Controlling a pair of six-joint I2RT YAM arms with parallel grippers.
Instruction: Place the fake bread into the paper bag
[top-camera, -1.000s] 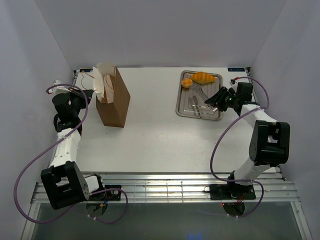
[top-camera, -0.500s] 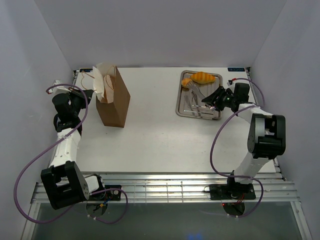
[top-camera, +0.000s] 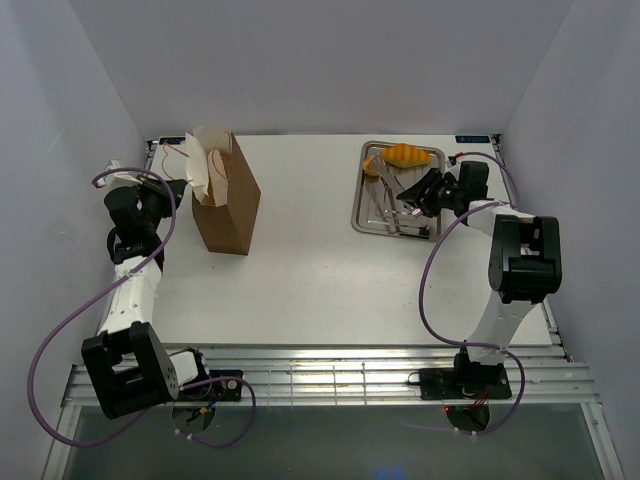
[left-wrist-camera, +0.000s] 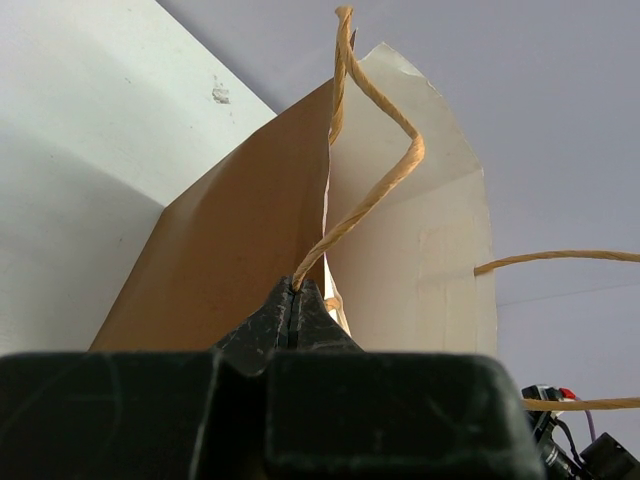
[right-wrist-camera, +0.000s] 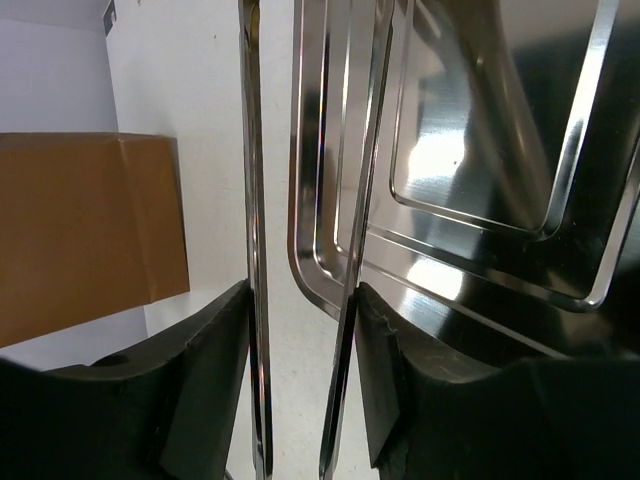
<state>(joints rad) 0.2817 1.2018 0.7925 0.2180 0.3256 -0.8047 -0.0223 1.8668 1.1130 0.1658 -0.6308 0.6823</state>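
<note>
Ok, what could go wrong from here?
The right tool holds thin tongs; they could twist or slip when squeezing the fake bread. The left tool seems to hold the paper bag only by its string handle, so the bag could tip or its mouth sag. The tray sits across the table from the bag; a loaf could drop on the way.

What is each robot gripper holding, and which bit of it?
Left gripper pinches the paper bag by its string handle. Right gripper squeezes the silver tongs across both arms.
</note>
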